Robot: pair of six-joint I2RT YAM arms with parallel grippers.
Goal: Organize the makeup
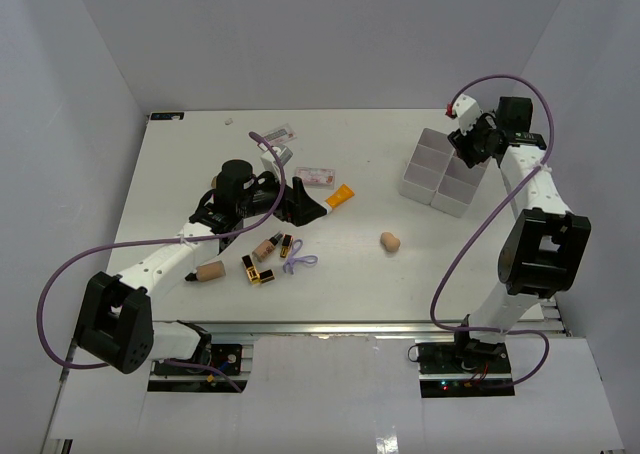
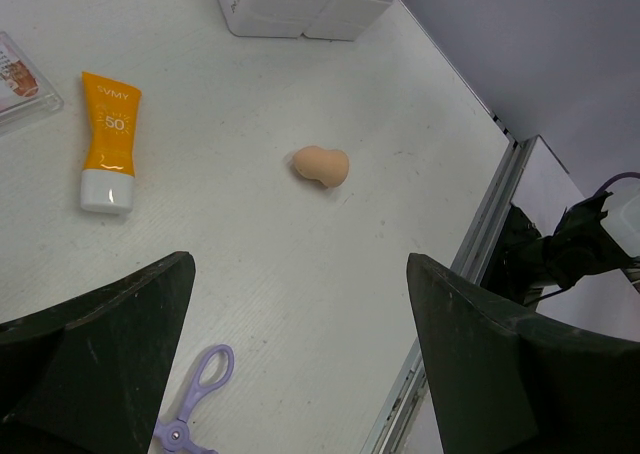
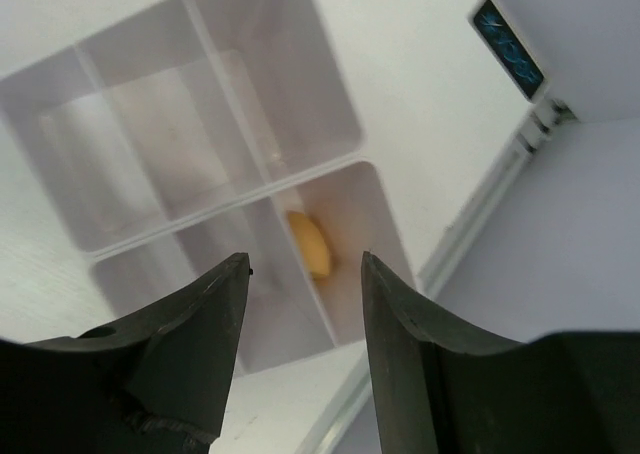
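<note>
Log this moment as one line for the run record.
left gripper: open, empty | right gripper: open, empty, above tray | yellowish item: in tray compartment | sponge, orange tube: loose on table

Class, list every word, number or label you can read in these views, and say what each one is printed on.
"50": on the orange tube.
A short word above the "50": too blurred to be sure of.
The label on the wall of the white tray: too small to read.
The print on the clear packet: blurred, unreadable.
Nothing else shows legible text.
</note>
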